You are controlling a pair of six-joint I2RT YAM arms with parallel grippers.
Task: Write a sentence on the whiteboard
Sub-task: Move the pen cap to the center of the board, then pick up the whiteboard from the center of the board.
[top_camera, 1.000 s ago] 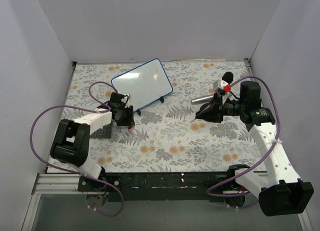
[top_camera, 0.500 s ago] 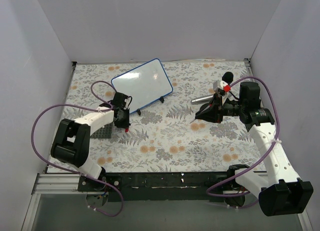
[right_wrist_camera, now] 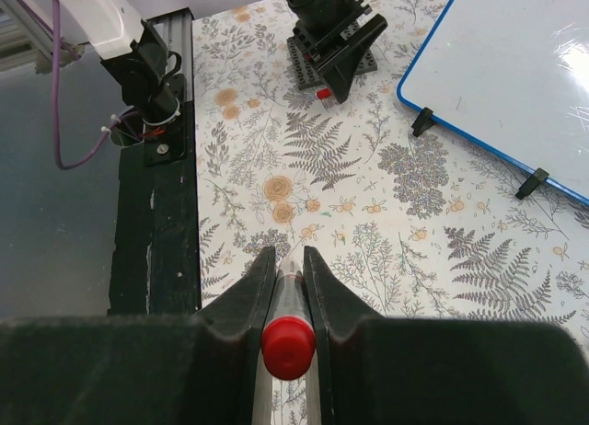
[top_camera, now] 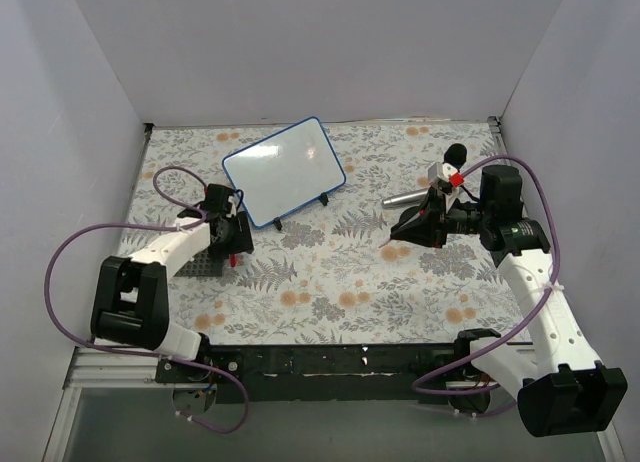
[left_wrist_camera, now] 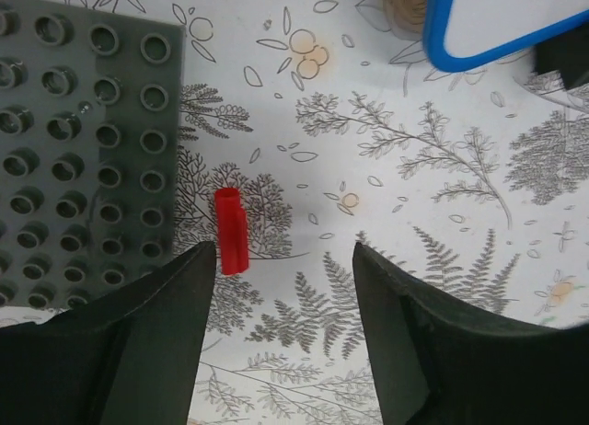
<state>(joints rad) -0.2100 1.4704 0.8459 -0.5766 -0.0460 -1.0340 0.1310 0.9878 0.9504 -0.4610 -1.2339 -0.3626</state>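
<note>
The whiteboard (top_camera: 285, 172), white with a blue rim and black feet, stands at the back left. Its face is blank and no sentence shows on it. It also shows in the right wrist view (right_wrist_camera: 515, 75), and its corner shows in the left wrist view (left_wrist_camera: 497, 20). My right gripper (top_camera: 408, 227) (right_wrist_camera: 290, 259) is shut on a marker (right_wrist_camera: 288, 347) with a red end, held above the cloth, tip pointing left. My left gripper (top_camera: 230, 244) (left_wrist_camera: 283, 287) is open and empty, low over the cloth. A red cap (left_wrist_camera: 231, 230) (top_camera: 232, 263) lies just ahead of its left finger.
A dark grey studded plate (left_wrist_camera: 83, 149) (top_camera: 205, 264) lies left of the red cap. A grey cylindrical object (top_camera: 405, 198) lies behind my right gripper. White walls close in the floral cloth on three sides. A black rail (right_wrist_camera: 152, 223) runs along the near edge.
My left arm has swung to the left, away from the whiteboard's foot. The red cap now lies on the cloth beside the studded plate. My right arm has barely moved.
</note>
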